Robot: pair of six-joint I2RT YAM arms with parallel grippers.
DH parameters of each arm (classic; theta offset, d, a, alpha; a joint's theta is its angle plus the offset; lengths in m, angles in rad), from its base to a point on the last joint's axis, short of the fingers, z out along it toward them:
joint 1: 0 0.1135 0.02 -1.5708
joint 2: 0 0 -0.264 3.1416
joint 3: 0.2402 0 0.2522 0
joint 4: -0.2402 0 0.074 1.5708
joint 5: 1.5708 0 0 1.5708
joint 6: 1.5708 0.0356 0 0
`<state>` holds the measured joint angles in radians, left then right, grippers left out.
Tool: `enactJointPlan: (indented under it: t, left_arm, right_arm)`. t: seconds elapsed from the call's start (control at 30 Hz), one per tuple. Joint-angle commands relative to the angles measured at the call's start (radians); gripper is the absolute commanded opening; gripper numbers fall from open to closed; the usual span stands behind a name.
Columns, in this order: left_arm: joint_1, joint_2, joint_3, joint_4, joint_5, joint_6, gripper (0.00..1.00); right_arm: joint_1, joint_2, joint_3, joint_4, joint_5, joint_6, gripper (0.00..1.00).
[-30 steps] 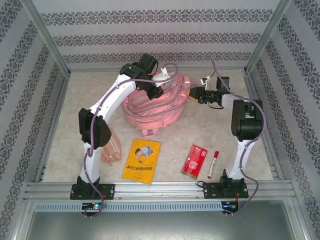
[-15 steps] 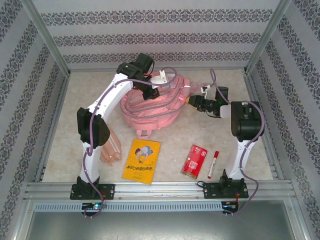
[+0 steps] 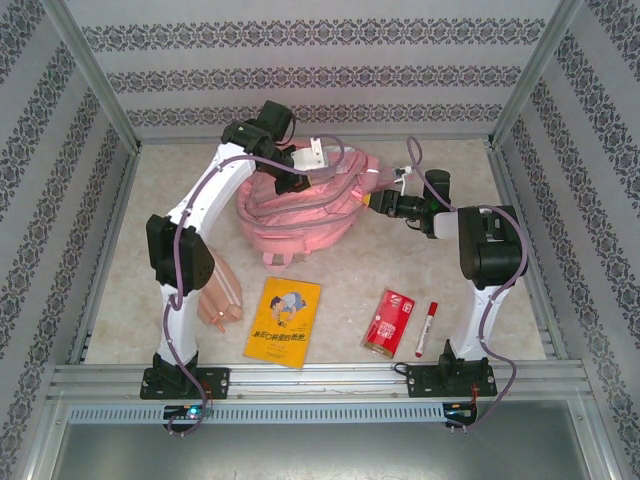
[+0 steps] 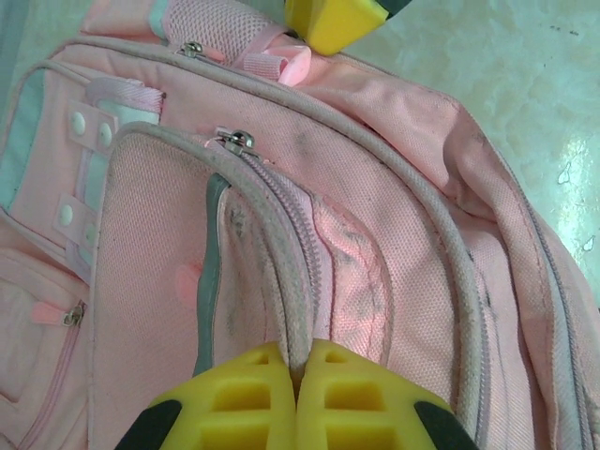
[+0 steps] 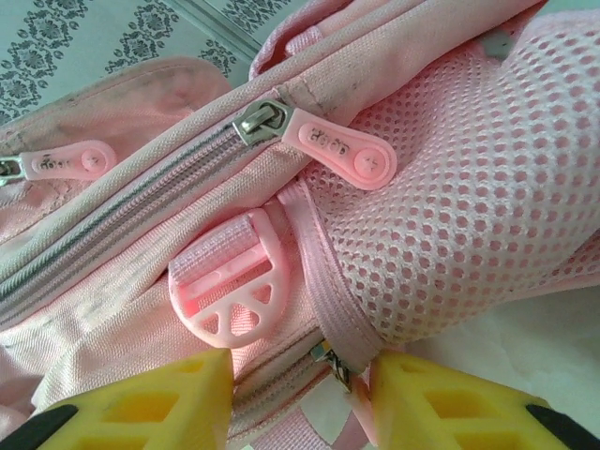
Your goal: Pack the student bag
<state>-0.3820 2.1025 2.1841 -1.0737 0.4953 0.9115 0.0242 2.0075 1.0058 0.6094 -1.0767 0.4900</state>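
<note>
My left gripper (image 4: 298, 364) is clenched on a piped zip edge (image 4: 277, 272) of the large soft pink fabric backpack (image 4: 394, 244); my right gripper (image 5: 298, 377) stands spread, straddling its side webbing (image 5: 317, 262) beside the mesh pocket (image 5: 469, 178); the backpack lies at the far middle of the pale marbled table (image 3: 430, 265), between both arms.

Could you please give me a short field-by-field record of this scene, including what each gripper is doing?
Main item: student bag, pink, far middle of table
Left gripper: shut on the bag's piped zip edge
Right gripper: open, astride a strap by the mesh pocket
Loose on table: yellow book, red packet, red marker
</note>
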Motion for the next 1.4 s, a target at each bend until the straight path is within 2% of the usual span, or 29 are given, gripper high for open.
enactJointPlan:
  t: [0.0, 0.2, 0.3, 0.37, 0.43, 0.63, 0.7, 0.8, 1.03, 1.2, 1.37]
  left_arm:
    - [0.027, -0.074, 0.033, 0.103, 0.094, 0.042, 0.0]
    - [0.04, -0.066, 0.044, 0.11, 0.106, 0.048, 0.0]
    - [0.048, -0.068, 0.049, 0.114, 0.131, 0.051, 0.0]
    - [0.053, -0.068, 0.056, 0.118, 0.139, 0.048, 0.0]
    - [0.054, -0.07, 0.057, 0.127, 0.138, 0.049, 0.0]
    - [0.056, -0.073, 0.048, 0.13, 0.132, 0.055, 0.0]
    - [0.056, -0.075, 0.045, 0.126, 0.137, 0.06, 0.0]
    - [0.057, -0.079, 0.046, 0.12, 0.15, 0.059, 0.0]
    - [0.058, -0.084, 0.046, 0.119, 0.172, 0.06, 0.0]
    - [0.06, -0.083, 0.046, 0.117, 0.188, 0.055, 0.0]
    - [0.061, -0.082, 0.045, 0.117, 0.199, 0.058, 0.0]
  right_arm:
    - [0.02, -0.031, -0.017, 0.049, -0.056, -0.062, 0.42]
    - [0.031, -0.044, -0.027, 0.03, -0.047, -0.096, 0.27]
    - [0.033, -0.048, -0.031, 0.031, -0.046, -0.108, 0.1]
    - [0.037, -0.053, -0.037, 0.033, -0.04, -0.119, 0.04]
    - [0.039, -0.063, -0.048, 0.035, -0.03, -0.133, 0.0]
    - [0.044, -0.088, -0.063, 0.014, 0.032, -0.155, 0.0]
    - [0.042, -0.114, -0.062, -0.071, 0.171, -0.164, 0.22]
    - [0.035, -0.152, -0.085, -0.086, 0.28, -0.156, 0.33]
    - [0.023, -0.104, -0.038, -0.151, 0.174, -0.122, 0.41]
    - [0.028, -0.095, -0.02, -0.204, 0.227, -0.075, 0.48]
    - [0.041, -0.068, 0.01, -0.198, 0.226, -0.067, 0.49]
